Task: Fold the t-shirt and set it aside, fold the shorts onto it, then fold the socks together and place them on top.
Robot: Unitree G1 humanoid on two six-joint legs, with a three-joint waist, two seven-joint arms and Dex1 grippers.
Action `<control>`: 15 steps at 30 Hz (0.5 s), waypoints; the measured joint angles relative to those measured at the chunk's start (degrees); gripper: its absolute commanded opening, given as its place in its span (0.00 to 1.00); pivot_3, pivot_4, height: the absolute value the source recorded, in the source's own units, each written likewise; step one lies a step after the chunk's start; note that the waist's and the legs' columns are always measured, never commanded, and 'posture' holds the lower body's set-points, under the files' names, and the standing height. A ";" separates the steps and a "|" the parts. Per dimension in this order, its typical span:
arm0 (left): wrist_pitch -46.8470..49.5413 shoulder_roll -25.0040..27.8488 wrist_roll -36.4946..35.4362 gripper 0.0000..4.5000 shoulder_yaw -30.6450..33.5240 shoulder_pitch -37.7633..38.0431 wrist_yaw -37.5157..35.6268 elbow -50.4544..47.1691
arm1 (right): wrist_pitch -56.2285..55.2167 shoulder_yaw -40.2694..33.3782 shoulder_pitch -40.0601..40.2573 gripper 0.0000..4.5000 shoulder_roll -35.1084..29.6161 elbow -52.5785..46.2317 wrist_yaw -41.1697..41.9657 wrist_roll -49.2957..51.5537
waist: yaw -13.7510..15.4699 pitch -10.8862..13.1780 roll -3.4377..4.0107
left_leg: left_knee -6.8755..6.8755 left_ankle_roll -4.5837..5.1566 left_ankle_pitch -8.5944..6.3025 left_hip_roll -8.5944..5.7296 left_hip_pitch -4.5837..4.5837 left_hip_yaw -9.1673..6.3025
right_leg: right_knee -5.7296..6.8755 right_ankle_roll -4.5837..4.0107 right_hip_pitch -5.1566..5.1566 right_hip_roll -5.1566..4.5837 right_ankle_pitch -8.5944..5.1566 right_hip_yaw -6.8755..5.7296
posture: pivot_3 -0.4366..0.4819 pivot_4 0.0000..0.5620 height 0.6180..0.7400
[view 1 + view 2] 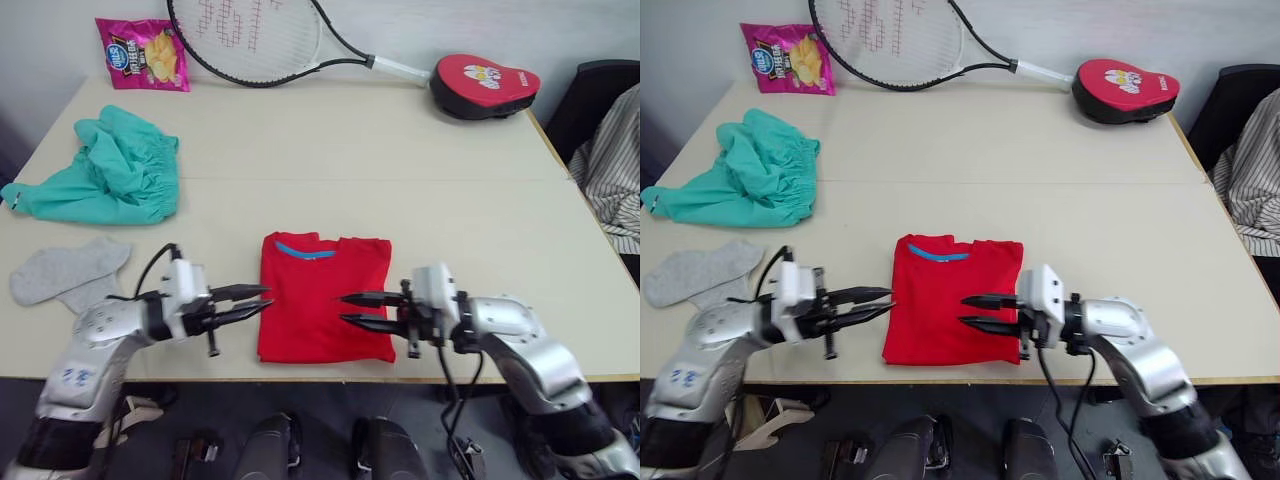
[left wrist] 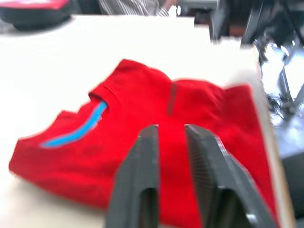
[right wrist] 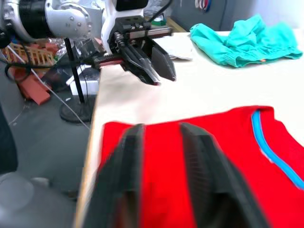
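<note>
The red t-shirt [image 1: 325, 298] lies folded into a rectangle at the table's front middle, blue collar band facing the far side. My left gripper [image 1: 265, 298] is nearly closed at the shirt's left edge, holding nothing. My right gripper [image 1: 343, 309] is nearly closed just above the shirt's near right part, also with nothing in it. In the left wrist view the fingers [image 2: 142, 161] point over the red cloth. The teal shorts [image 1: 120, 170] lie crumpled at the far left. The grey socks [image 1: 70, 270] lie flat at the front left.
A tennis racket [image 1: 260, 40], a pink chip bag [image 1: 143, 52] and a red padded case [image 1: 483, 85] lie along the table's far edge. A dark chair with striped cloth [image 1: 612, 170] stands off the right side. The table's front edge [image 1: 320, 372] runs just below the shirt.
</note>
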 measured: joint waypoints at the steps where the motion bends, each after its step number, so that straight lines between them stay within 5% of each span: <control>1: 0.12 -0.86 1.58 0.00 -1.60 -0.20 0.30 1.12 | -0.81 1.14 -0.26 0.01 1.44 1.93 -0.44 -1.76 | -0.02 0.00 0.00 | 0.00 0.03 0.02 0.00 -0.03 0.06 | -0.01 0.00 -0.01 0.04 0.00 0.01 | 0.48 0.27 1.00; 9: -0.09 -7.05 10.95 0.00 -7.36 -2.49 5.33 8.72 | -11.66 2.94 -2.72 0.01 7.61 18.76 -4.52 -13.78 | -0.13 -0.01 -0.01 | 0.04 0.09 0.07 0.02 0.00 0.10 | -0.01 0.05 -0.01 0.06 0.03 0.06 | 0.48 0.27 1.00; 15: -0.91 -5.55 13.34 0.00 -7.24 -1.81 6.91 9.26 | -10.51 -6.44 -2.78 0.01 8.10 24.06 -11.81 -12.88 | -0.07 -0.37 0.03 | 0.03 -0.23 -0.08 0.01 0.14 0.05 | -0.06 0.04 0.05 -0.07 0.03 0.09 | 0.48 0.27 1.00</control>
